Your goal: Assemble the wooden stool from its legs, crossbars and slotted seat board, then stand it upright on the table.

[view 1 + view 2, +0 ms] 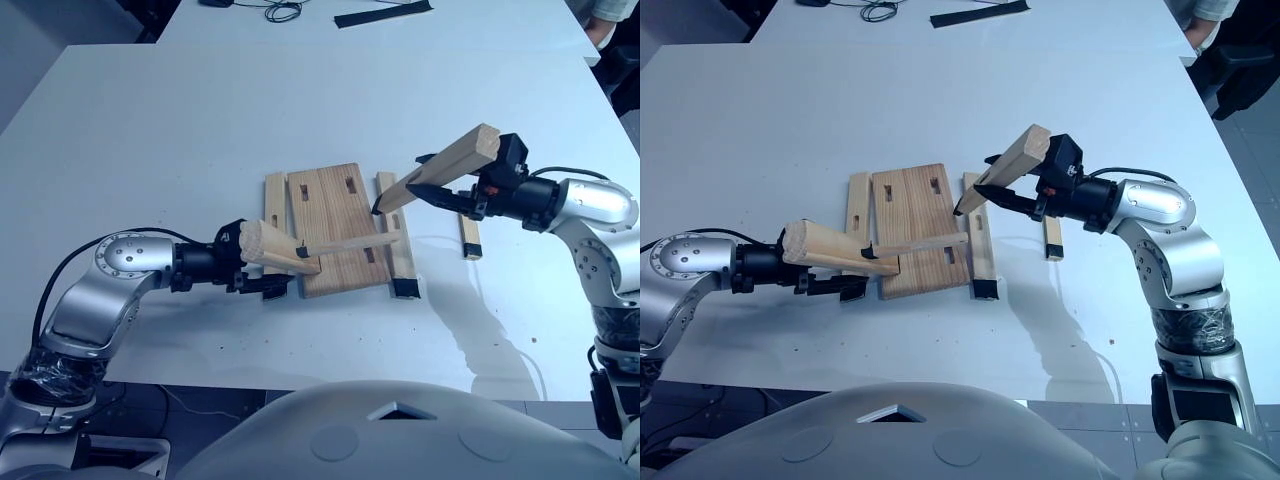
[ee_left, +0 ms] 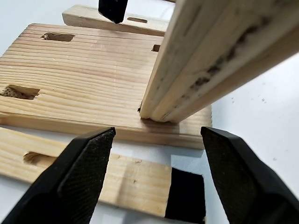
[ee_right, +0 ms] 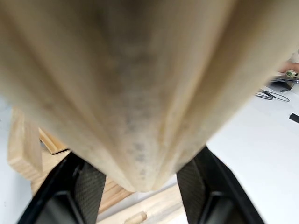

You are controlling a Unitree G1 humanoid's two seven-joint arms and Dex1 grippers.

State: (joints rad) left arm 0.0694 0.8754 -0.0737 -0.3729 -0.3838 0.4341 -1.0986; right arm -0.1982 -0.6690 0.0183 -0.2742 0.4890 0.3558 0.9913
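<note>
assembly barely begun: our left gripper (image 2: pixel 157 133), fingers (image 2: pixel 84 177) wide-set, is empty beside one leg (image 1: pixel 275 255); the right gripper (image 1: pixel 432 178) pinches a second leg (image 1: pixel 462 153); seat board (image 1: pixel 335 215) lies flat just past the left fingertips (one leg slotted so far, we judge)

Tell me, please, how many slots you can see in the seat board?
3 slots. Two lie near the seat board's far edge, left and right; one lies by its near right corner. A fourth may be hidden under the leg by the left gripper.
</note>
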